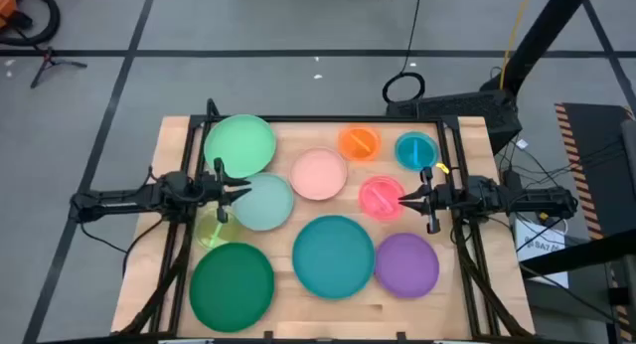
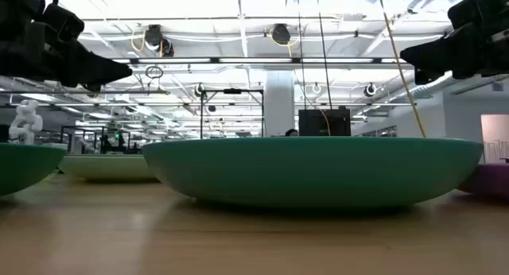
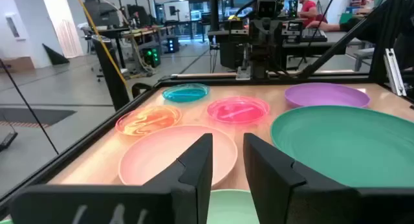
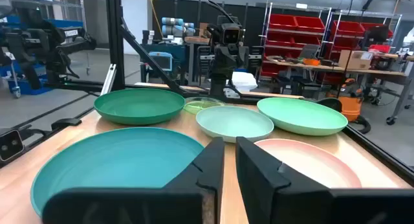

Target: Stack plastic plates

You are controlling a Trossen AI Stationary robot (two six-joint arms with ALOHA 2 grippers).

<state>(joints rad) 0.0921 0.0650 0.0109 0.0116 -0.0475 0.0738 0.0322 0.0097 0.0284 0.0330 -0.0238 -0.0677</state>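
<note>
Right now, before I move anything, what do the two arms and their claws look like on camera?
Both are dark, near-black jointed arms reaching in from opposite sides of the wooden table. The left claw and right claw each end in two flat, angular, matte black fingers, with a narrow gap between them in the wrist views. Dark cables trail from each arm off the table's side. No markings are visible.

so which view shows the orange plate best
The high view: the orange plate shows whole, at the table's far edge, between the pink and small teal plates. The left wrist view shows it slantwise but closer. The low and right wrist views do not show it.
</note>
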